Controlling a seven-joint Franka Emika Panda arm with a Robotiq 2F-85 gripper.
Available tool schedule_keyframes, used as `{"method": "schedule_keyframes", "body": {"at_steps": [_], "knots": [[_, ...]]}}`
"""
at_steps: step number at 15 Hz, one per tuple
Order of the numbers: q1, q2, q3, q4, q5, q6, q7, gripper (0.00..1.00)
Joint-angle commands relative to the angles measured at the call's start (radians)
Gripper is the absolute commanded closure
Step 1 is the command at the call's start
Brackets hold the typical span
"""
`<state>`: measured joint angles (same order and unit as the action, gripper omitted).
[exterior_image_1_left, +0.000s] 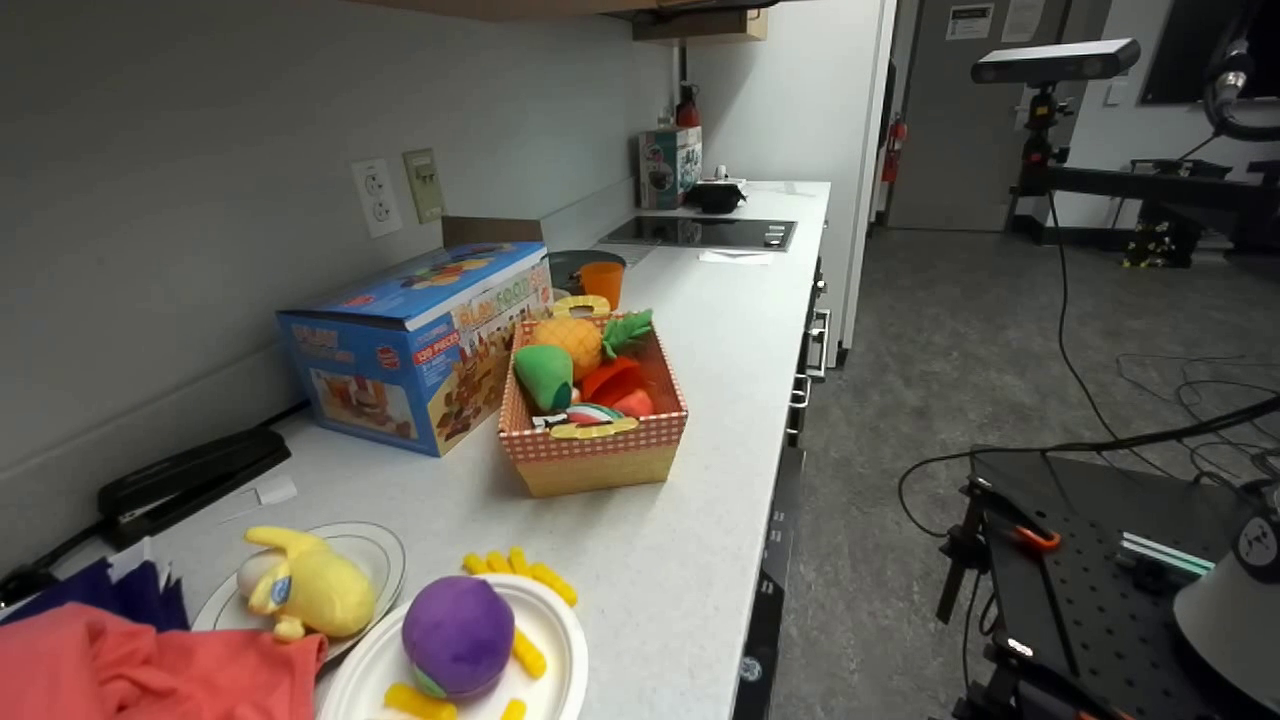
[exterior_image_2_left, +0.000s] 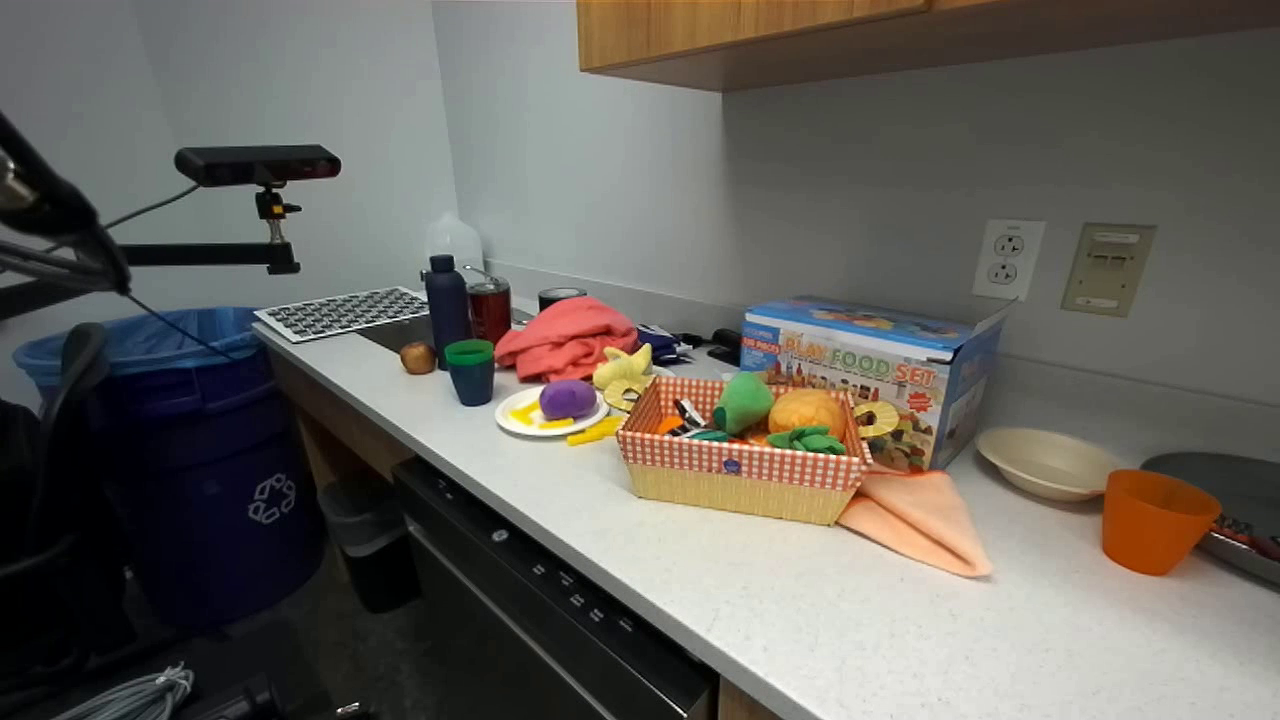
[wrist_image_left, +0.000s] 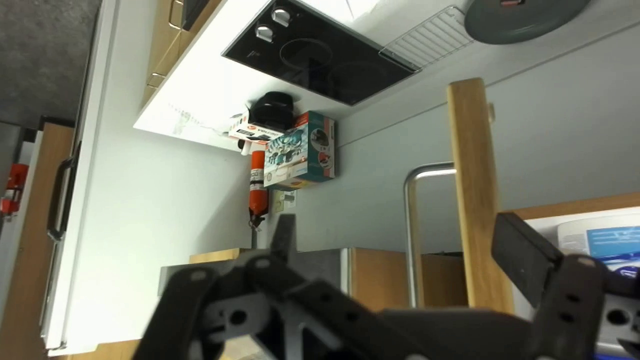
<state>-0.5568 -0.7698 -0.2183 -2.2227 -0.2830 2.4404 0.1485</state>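
Note:
My gripper (wrist_image_left: 402, 242) shows only in the wrist view, which stands upside down. Its two black fingers are wide apart. A curved metal handle (wrist_image_left: 411, 240) on the front of a wooden cabinet door (wrist_image_left: 475, 190) appears between them; nothing is gripped. The door is seen edge-on and stands open. The right finger appears beside the door's inner side; whether it touches cannot be told. Behind that finger is the open cabinet with a white container with a blue label (wrist_image_left: 617, 242). The arm's hand is out of both exterior views. The upper cabinet (exterior_image_2_left: 800, 45) shows in an exterior view.
A gingham-edged basket (exterior_image_1_left: 590, 465) of plush food stands on the counter (exterior_image_2_left: 800, 580) beside a play food box (exterior_image_1_left: 370, 350). A plate (exterior_image_1_left: 570, 650) holds a purple plush. An orange cup (exterior_image_2_left: 1155, 525) stands nearby. A black cooktop (wrist_image_left: 320, 55) lies farther along.

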Motion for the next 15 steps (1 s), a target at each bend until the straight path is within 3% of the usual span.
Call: {"method": "schedule_keyframes", "body": {"at_steps": [1,6,15], "knots": [[0.061,0.013,-0.012,0.048,0.030,-0.059,-0.023,0.00],[0.072,0.082,-0.016,0.087,0.003,-0.010,-0.015,0.00],[-0.096,0.269,0.019,0.190,-0.209,0.106,0.089,0.00]]}}
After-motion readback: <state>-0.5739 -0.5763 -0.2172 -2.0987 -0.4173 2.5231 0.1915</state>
